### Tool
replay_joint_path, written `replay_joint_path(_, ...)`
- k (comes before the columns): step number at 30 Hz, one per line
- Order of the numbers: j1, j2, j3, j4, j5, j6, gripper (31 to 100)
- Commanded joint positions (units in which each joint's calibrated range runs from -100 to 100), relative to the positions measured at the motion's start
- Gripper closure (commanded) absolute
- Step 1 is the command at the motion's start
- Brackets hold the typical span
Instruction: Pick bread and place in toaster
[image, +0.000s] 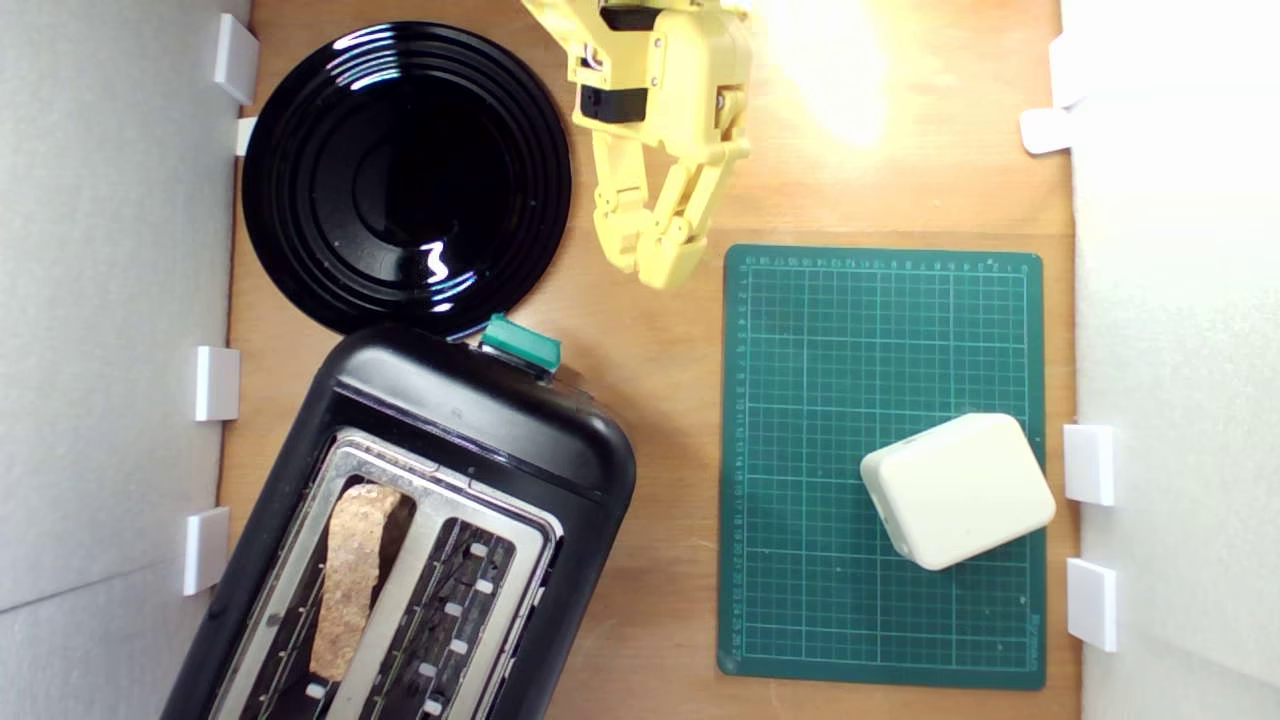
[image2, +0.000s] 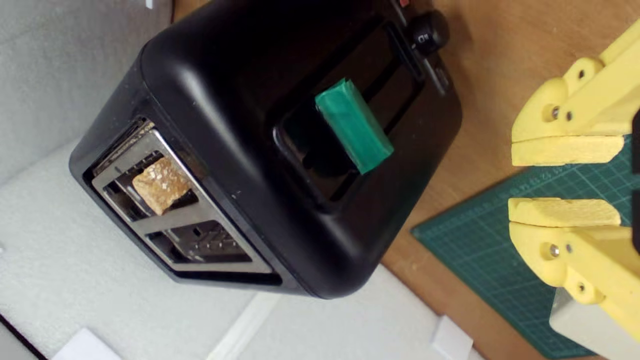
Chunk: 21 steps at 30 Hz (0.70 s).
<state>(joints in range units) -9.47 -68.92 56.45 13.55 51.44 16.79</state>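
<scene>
Wrist view first: the yellow tool (image2: 565, 182) fills the nearest part of the picture, its two fingers (image2: 567, 150) slightly apart with a narrow gap between them and nothing held there. Behind the fingers lies the green cutting mat (image2: 480, 250) on the wooden tabletop (image2: 490, 100). Beyond that stands the toaster (image2: 280, 165), black with a silver top plate, its teal-green lever (image2: 354, 126) sticking out of the end wall that faces the tool. The bread (image2: 161, 185) stands in one of the two slots, its brown crust poking above the plate; the other slot holds nothing.

Seen from the exterior view, the tool (image: 655, 262) hangs above bare tabletop (image: 660, 400) between the glossy black plate (image: 405, 180) and the cutting mat (image: 880, 465), well apart from the toaster (image: 420, 530). The bread (image: 352, 580) sits in the slot toward the exterior view's left. A cream rounded box (image: 958, 490) rests on the mat, near its edge at the exterior view's right. White clips (image: 217, 383) line the pale side walls.
</scene>
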Motion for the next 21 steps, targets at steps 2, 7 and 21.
replay_joint_path(2, -0.9, -5.0, 4.0, 0.0, -0.8, 2.1, 78.8)
replay_joint_path(7, -2.9, -11.1, 12.4, 0.0, -0.6, 4.4, 80.4)
replay_joint_path(21, -3.4, -25.7, 32.3, 0.0, -0.4, 8.1, 87.7)
